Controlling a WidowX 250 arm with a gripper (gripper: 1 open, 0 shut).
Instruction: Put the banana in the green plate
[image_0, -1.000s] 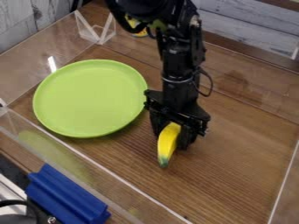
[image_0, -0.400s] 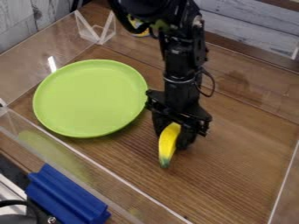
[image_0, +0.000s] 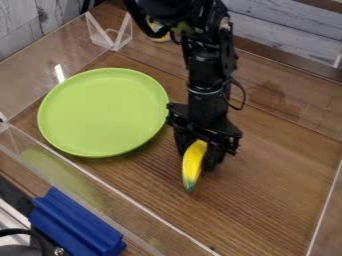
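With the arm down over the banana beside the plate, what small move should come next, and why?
Probably a short lift straight up. The tool straddles the small curved yellow toy banana, which lies on the wooden table just right of the large round lime-green plate, whose rim it must clear.
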